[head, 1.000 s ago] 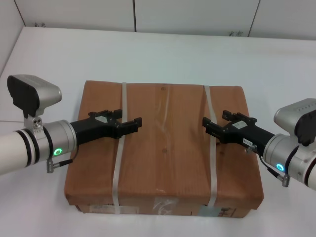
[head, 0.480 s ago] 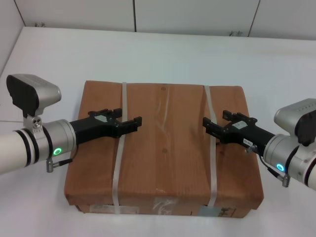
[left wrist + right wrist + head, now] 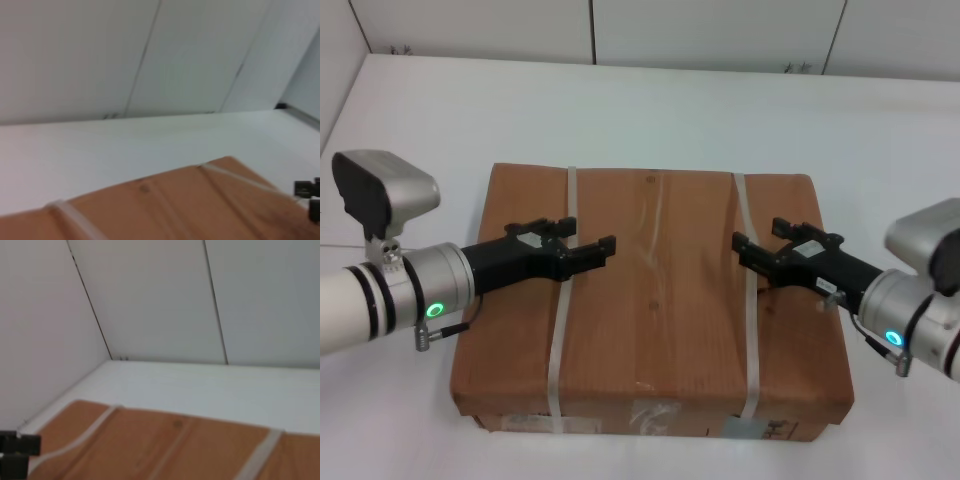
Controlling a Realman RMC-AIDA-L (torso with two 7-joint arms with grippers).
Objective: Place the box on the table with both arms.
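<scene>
The brown cardboard box (image 3: pixel 655 300) lies flat on the white table (image 3: pixel 650 110), with two white straps across its top and tape and labels on its near edge. My left gripper (image 3: pixel 590 234) reaches in from the left over the box top, just above the left strap (image 3: pixel 560 320), with its fingers apart and nothing between them. My right gripper (image 3: pixel 756 233) reaches in from the right over the right strap (image 3: pixel 750 320), also open and empty. The left wrist view shows the box top (image 3: pixel 190 205) and the right gripper's tip (image 3: pixel 307 192). The right wrist view shows the box (image 3: pixel 165 445) and the left gripper's tip (image 3: pixel 15 450).
The white tabletop stretches well beyond the box at the back and on both sides. A white panelled wall (image 3: pixel 720 30) stands along the table's far edge. The table's left edge (image 3: pixel 340 120) runs close to a side wall.
My left gripper has slid slightly toward the middle of the box. My right gripper has shifted a little. The box has not moved.
</scene>
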